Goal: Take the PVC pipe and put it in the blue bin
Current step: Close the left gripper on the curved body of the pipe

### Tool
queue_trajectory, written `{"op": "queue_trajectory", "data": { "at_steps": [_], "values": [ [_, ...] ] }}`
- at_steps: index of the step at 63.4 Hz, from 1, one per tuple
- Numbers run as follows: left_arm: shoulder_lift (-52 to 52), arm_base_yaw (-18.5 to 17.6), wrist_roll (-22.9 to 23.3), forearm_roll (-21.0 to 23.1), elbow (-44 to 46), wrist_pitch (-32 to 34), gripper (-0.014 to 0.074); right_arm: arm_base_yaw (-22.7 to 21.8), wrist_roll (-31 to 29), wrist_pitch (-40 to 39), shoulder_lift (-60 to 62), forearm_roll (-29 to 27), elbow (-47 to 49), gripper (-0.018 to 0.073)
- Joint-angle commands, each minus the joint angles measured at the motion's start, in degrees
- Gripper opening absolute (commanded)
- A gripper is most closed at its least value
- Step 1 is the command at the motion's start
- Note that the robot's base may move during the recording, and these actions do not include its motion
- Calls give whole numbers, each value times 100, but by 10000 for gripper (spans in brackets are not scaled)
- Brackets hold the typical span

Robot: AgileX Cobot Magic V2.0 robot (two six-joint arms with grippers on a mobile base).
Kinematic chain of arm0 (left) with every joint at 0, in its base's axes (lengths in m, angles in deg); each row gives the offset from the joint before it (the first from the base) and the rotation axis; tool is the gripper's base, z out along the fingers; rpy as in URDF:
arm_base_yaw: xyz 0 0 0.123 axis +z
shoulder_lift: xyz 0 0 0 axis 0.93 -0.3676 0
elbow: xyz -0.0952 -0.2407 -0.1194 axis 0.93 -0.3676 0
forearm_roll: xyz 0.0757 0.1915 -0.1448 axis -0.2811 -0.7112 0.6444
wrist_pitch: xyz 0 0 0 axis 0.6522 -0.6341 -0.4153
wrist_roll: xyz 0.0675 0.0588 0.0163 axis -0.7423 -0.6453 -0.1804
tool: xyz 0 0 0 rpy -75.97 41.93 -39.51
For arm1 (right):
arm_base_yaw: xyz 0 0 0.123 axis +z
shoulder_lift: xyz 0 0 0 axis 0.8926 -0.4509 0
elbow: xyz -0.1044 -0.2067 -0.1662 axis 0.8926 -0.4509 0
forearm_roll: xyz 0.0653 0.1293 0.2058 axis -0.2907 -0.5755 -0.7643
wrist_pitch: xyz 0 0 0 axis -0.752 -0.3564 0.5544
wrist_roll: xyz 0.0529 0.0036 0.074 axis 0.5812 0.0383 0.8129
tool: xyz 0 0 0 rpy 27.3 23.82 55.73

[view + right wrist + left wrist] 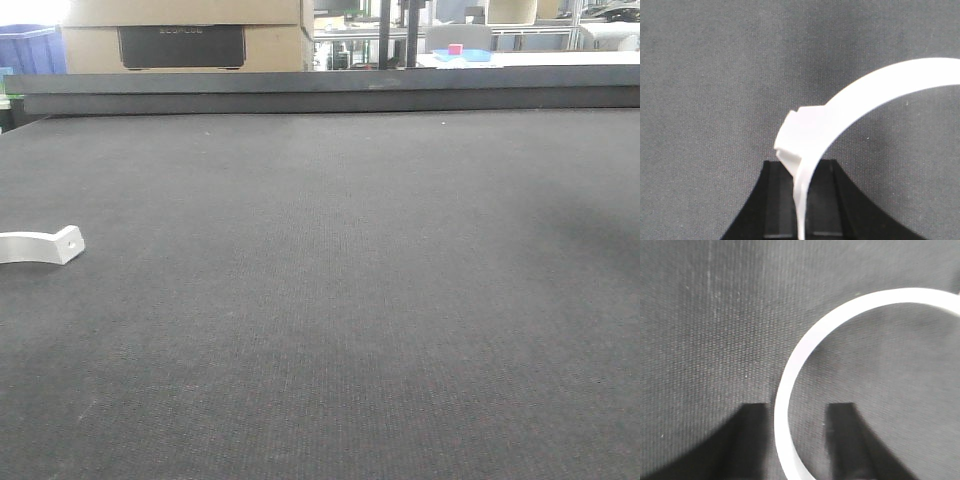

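Felt table [350, 300], L end effector [797, 410] wide astride PVC ring [805, 347], R end effector [801, 170] gripping PVC strip [865, 90]

We take this for a robotics lab or workshop rather than a home. The wide counter [320, 330] is covered in plain dark grey felt, like a test surface. Behind it, large cardboard boxes [185, 35] are stacked. Farther back we see black posts [384, 35], metal racks [540, 35], and a white table [560, 58] holding a blue tray [470, 56] with a small pink cube [455, 49].
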Motion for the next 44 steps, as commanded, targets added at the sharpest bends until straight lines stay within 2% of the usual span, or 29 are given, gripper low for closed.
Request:
{"op": "queue_trajectory", "data": {
  "at_steps": [1, 8, 34, 44],
  "values": [
    [-144, 22, 0, -54, 29, 18, 265, 11, -51, -68, 51, 4, 44, -169],
    [-350, 22, 0, -208, 29, 18, 265, 11, -51, -68, 51, 4, 44, -169],
    [-765, 22, 0, -210, 29, 31, 265, 11, -51, -68, 51, 4, 44, -169],
    [-763, 22, 0, -210, 29, 58, 228, 11, -51, -68, 51, 4, 44, -169]
  ]
}}
